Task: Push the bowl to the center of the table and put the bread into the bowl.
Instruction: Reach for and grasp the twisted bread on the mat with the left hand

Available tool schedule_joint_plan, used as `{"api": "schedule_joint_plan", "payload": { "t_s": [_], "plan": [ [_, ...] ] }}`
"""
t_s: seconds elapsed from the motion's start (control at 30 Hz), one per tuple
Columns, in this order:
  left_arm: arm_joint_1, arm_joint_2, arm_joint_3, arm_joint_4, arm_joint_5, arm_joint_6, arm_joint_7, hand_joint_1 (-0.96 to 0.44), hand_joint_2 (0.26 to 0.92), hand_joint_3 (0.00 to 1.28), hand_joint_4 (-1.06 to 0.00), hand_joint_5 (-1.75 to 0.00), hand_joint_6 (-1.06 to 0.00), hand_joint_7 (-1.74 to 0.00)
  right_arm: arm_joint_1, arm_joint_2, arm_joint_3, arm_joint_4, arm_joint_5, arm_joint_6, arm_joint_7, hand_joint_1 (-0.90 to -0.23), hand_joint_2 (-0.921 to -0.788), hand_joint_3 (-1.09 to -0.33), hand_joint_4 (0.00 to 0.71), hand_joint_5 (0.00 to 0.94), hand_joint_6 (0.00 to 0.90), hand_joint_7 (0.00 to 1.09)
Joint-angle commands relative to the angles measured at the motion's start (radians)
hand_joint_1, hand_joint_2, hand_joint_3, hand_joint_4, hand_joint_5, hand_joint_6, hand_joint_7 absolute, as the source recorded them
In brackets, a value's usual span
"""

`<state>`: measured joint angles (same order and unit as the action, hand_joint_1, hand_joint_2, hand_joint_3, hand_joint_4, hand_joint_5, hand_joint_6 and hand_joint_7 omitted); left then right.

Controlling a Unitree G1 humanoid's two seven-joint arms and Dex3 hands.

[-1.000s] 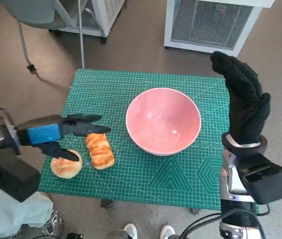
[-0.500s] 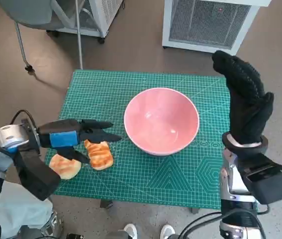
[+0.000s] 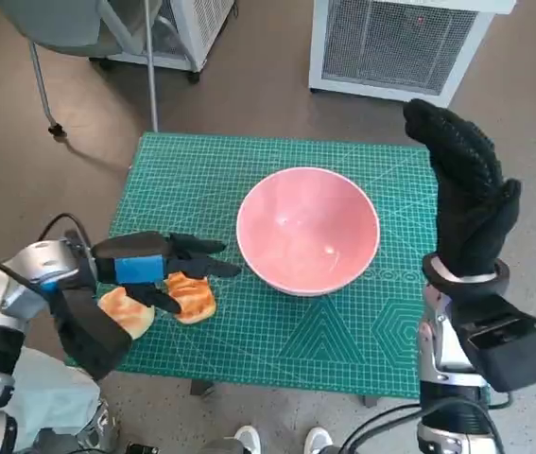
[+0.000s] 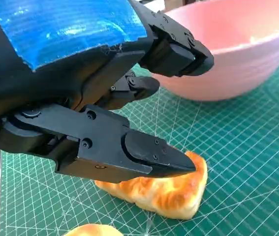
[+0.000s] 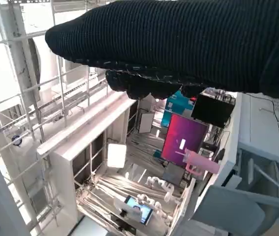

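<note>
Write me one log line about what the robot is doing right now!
bowl: mid-mat, empty | left hand: open over long bread | round bread: beside it | right hand: raised, open

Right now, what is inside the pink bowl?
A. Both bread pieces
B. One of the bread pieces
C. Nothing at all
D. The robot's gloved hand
C. The pink bowl shows only its bare inside, while the striped bread and the round bread lie on the green mat beside it, under the left hand; the right hand is raised off to the bowl's other side.
</note>
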<state>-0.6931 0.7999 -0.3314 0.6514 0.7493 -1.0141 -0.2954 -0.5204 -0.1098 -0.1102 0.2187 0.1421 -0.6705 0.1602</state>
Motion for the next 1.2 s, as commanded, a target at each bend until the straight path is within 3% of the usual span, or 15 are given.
{"api": "schedule_joint_plan", "payload": {
  "t_s": [0.03, 0.7, 0.97, 1.2],
  "plan": [
    [-0.026, 0.016, -0.032, 0.000, 0.061, 0.020, 0.031, -0.11, 0.889, 0.01, -0.31, -0.01, -0.45, -0.04, 0.030, -0.001, -0.004, -0.001, -0.004, 0.016, -0.004, -0.547, -0.921, -0.787, 0.298, 0.014, -0.001, 0.71],
    [-0.051, 0.000, -0.157, 0.044, 0.199, 0.183, 0.051, 0.01, 0.915, 0.03, -0.46, -0.05, -0.56, -0.08, 0.024, 0.009, -0.005, 0.015, -0.006, 0.015, -0.010, -0.547, -0.921, -0.783, 0.298, 0.014, -0.001, 0.70],
    [-0.050, 0.012, -0.160, 0.035, 0.168, 0.215, 0.007, 0.07, 0.921, 0.12, -0.43, -0.02, -0.55, -0.07, 0.022, 0.011, -0.004, 0.024, 0.001, 0.009, -0.004, -0.544, -0.921, -0.783, 0.297, 0.013, -0.001, 0.70],
    [-0.060, 0.002, -0.189, 0.072, 0.211, 0.230, 0.064, 0.09, 0.921, 0.19, -0.42, -0.01, -0.54, -0.06, 0.017, 0.016, -0.003, 0.038, 0.000, -0.002, -0.005, -0.542, -0.921, -0.781, 0.298, 0.014, -0.001, 0.70]
  ]
}}
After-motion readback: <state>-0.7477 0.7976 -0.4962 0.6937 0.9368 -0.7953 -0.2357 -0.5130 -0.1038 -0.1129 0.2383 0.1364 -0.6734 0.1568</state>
